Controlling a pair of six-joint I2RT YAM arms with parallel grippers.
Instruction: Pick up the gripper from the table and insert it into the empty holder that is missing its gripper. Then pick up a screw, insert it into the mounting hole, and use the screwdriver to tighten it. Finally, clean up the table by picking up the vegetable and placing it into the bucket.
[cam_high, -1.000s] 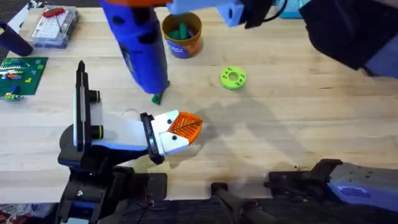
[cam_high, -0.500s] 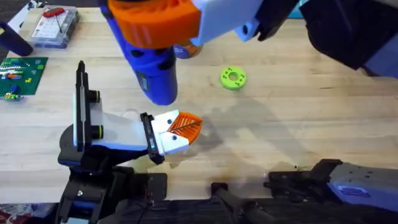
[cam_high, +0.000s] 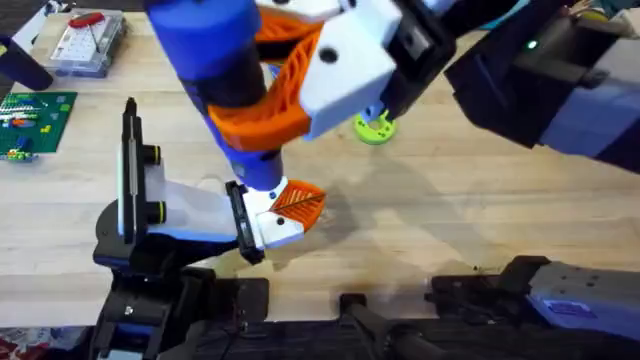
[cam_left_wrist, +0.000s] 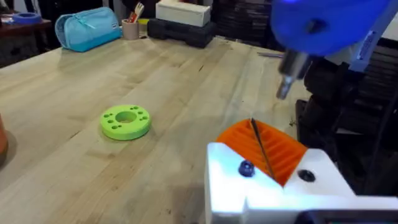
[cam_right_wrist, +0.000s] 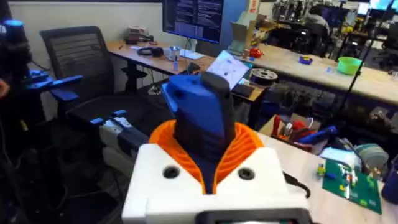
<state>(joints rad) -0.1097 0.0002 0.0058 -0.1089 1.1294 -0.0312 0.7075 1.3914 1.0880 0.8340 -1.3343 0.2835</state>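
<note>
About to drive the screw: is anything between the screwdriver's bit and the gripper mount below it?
Nothing visible. The screwdriver, held by the right gripper, hangs above the left gripper; its bit has open air beneath, though the overhead view hides the contact spot.

A pale wooden bench (cam_high: 480, 210) carries a lime-green disc (cam_high: 376, 128) near its middle, a clear plastic box (cam_high: 88, 42) at its far-left corner, and what looks like a green circuit board (cam_high: 32, 118) along the left edge.

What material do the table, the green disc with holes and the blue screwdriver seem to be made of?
Table: apparently wood, pale with visible grain and plank seams, a matte to satin finish.
Green disc: probably plastic, uniform lime colour, matte, with moulded or printed holes.
Screwdriver: the blue body looks like smooth plastic; its thin bit looks like grey metal.
</note>
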